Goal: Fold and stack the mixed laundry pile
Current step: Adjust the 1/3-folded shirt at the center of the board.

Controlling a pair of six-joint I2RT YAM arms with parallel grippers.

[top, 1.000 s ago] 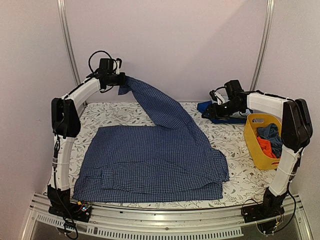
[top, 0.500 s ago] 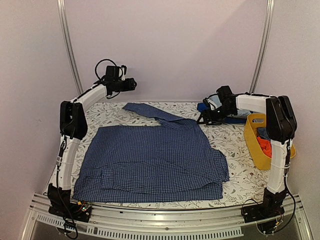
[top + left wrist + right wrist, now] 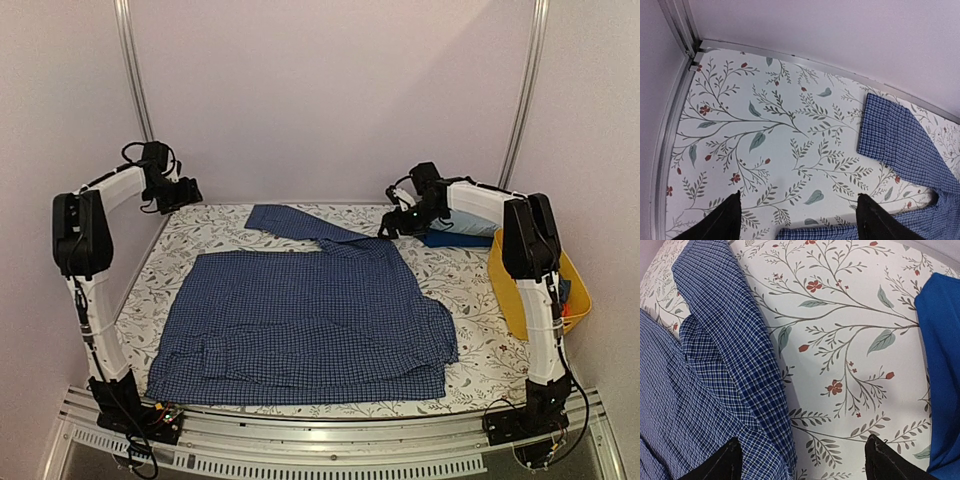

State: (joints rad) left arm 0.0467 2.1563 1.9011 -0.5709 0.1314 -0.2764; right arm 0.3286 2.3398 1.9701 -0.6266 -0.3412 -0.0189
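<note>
The blue small-check shirt (image 3: 310, 320) lies spread flat mid-table, one sleeve (image 3: 290, 222) stretched toward the back. My left gripper (image 3: 190, 190) hangs open above the back left corner and holds nothing. In the left wrist view its gripper (image 3: 797, 215) is over bare tablecloth, with the sleeve's cuff (image 3: 895, 135) to the right. My right gripper (image 3: 390, 228) is open at the shirt's back right edge. In the right wrist view that gripper (image 3: 802, 455) straddles the shirt's edge (image 3: 720, 350) and the tablecloth. A folded solid-blue garment (image 3: 455, 235) lies just right of it.
A yellow basket (image 3: 510, 290) stands at the right edge, mostly hidden behind my right arm. The back wall and metal frame posts (image 3: 130, 70) close in the table's far side. The solid-blue cloth (image 3: 942, 365) fills the right margin of the right wrist view.
My left gripper let go of the raised sleeve, which dropped flat at the back, and the arm swung away to the left. My right gripper moved left to the shirt's edge.
</note>
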